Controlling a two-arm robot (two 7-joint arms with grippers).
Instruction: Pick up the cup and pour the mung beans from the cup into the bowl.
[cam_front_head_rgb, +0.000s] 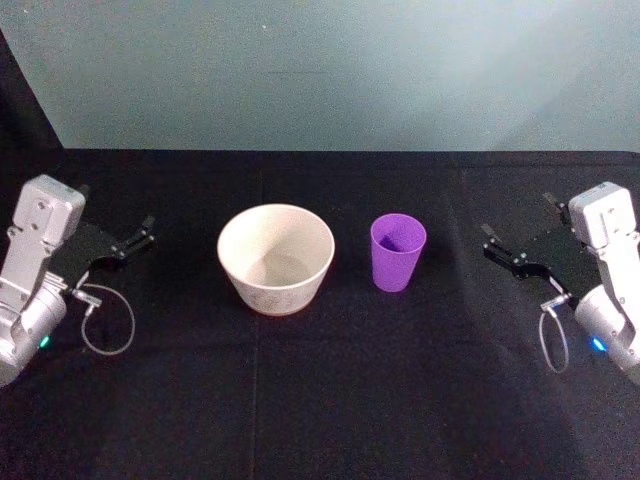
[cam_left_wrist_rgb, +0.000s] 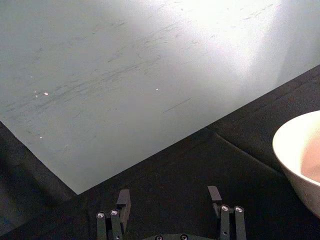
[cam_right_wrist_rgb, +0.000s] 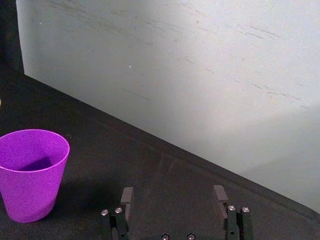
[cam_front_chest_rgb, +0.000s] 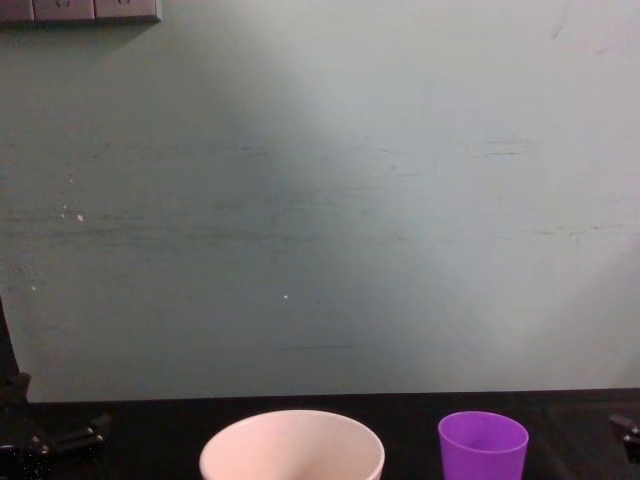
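Black counter (cam_front_head_rgb: 320, 400): cup (cam_front_head_rgb: 398, 254) upright just right of bowl (cam_front_head_rgb: 276, 258), not touching. Right hand (cam_right_wrist_rgb: 173, 191), spread open and empty, sits nearest cup (likely the picker); left hand (cam_left_wrist_rgb: 169, 192) parked far left, likewise spread.

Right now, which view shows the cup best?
Right wrist view: the cup is close, upright, whole from rim to base, inside partly visible. Head view has the cup whole but smaller; chest view crops its base.
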